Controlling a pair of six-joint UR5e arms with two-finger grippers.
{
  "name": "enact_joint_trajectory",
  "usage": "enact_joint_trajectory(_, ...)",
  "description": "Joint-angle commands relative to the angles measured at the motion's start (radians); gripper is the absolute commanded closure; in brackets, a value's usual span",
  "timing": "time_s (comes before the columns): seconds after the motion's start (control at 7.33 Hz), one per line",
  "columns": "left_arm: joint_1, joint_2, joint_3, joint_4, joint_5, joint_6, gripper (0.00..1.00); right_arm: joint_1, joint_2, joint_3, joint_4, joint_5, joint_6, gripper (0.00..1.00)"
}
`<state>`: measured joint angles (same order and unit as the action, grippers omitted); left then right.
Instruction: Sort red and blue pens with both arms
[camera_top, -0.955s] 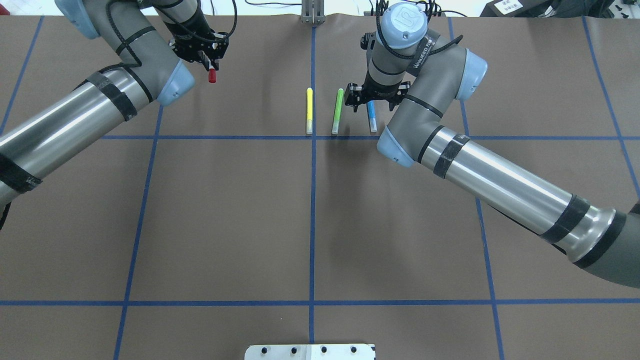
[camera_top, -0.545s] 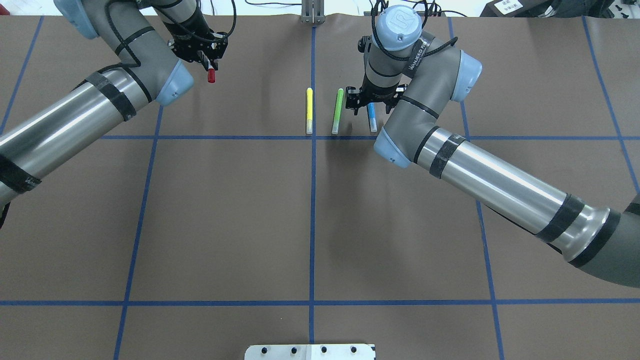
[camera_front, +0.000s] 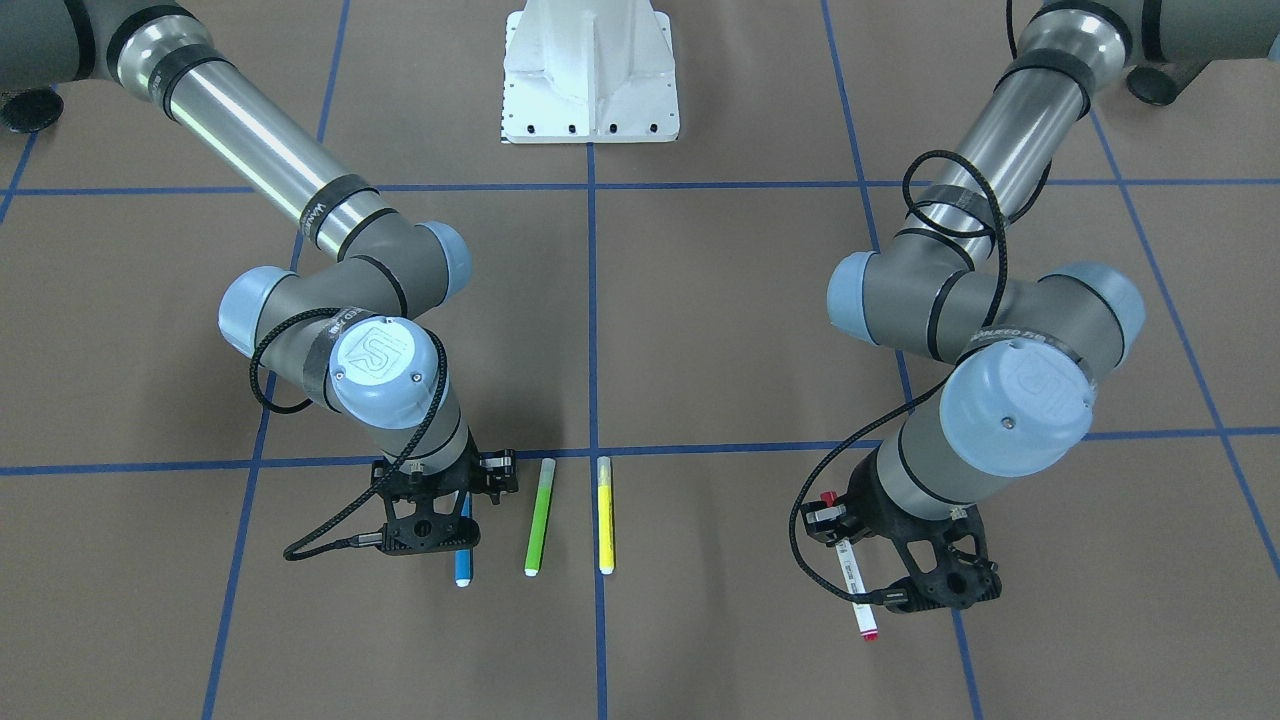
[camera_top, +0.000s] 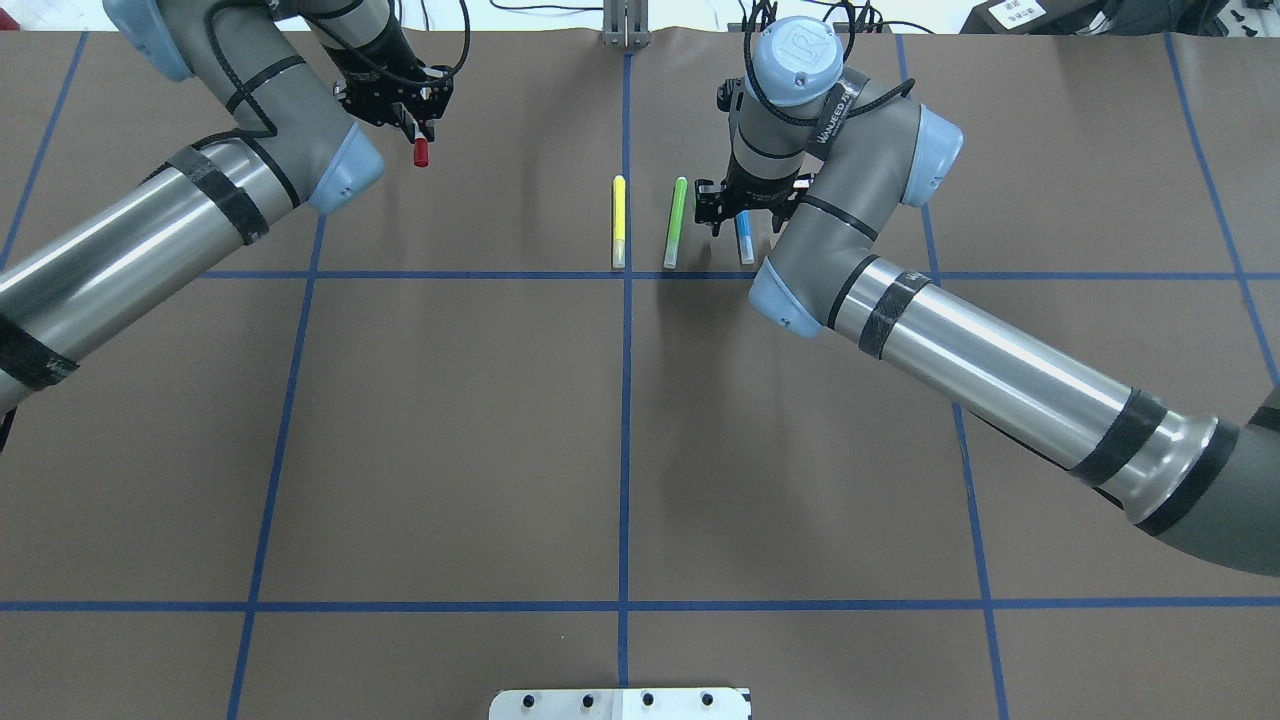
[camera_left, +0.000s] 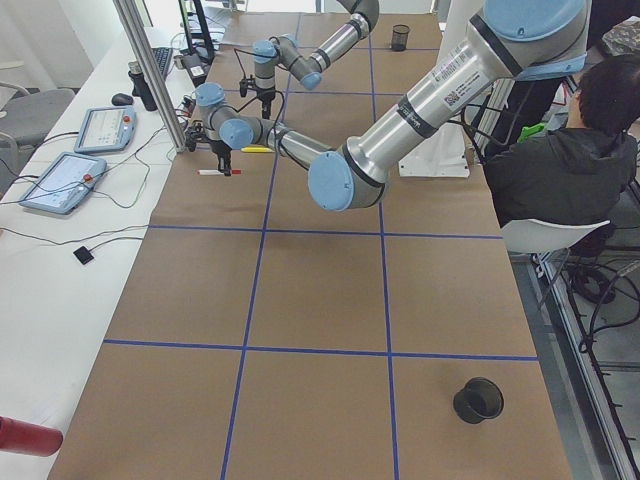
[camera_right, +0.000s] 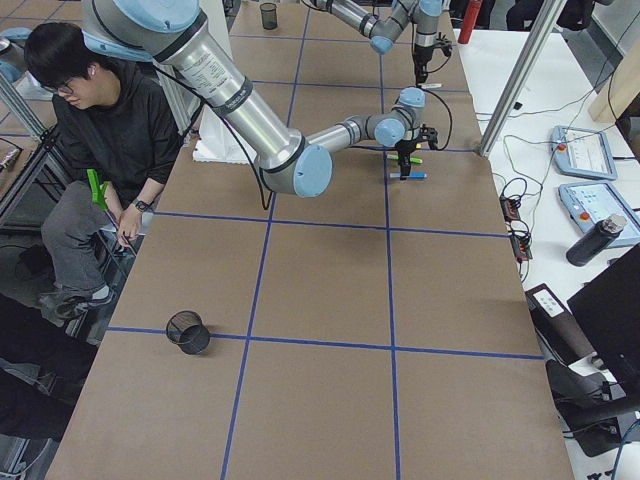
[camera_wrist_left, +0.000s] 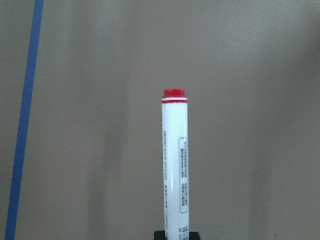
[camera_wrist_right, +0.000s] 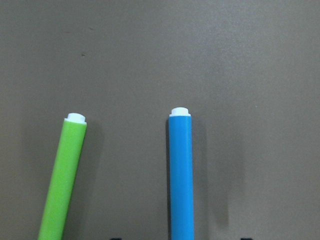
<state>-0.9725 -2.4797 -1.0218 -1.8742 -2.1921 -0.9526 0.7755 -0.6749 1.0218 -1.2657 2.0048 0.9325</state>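
Observation:
The red-capped white marker (camera_top: 421, 152) is at the table's far left, with my left gripper (camera_top: 410, 115) shut on its barrel. In the left wrist view the marker (camera_wrist_left: 175, 165) runs straight up from the jaws. It also shows in the front view as the marker (camera_front: 856, 590). The blue pen (camera_top: 746, 248) lies on the brown paper right of centre. My right gripper (camera_top: 745, 213) hangs over the pen's far end, open, with one finger on each side. In the right wrist view the blue pen (camera_wrist_right: 181, 175) lies centred between the fingertips at the bottom edge.
A green pen (camera_top: 676, 222) lies just left of the blue one, and a yellow pen (camera_top: 618, 220) lies beyond it on the centre line. Black cups (camera_left: 478, 399) (camera_left: 400, 37) stand near the table's two ends. A person (camera_right: 110, 130) sits beside the robot's base (camera_front: 590, 70).
The right gripper has settled lower around the blue pen. The left gripper has stayed in place with the marker.

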Motion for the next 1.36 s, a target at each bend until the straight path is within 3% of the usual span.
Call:
enact_joint_trajectory(0.0, 0.000, 0.001, -0.003, 0.000, 0.000, 0.000, 1.00, 0.001, 0.000, -0.003, 0.003, 0.000, -0.001, 0.19)
enact_joint_trajectory(0.82, 0.000, 0.001, -0.014, 0.003, 0.000, -0.002, 1.00, -0.002, 0.000, -0.014, 0.006, 0.002, -0.009, 0.20)
enact_joint_trajectory(1.23, 0.000, 0.007, -0.015, 0.003, 0.000, -0.002, 1.00, -0.004, 0.001, -0.017, 0.006, 0.002, -0.008, 0.43)
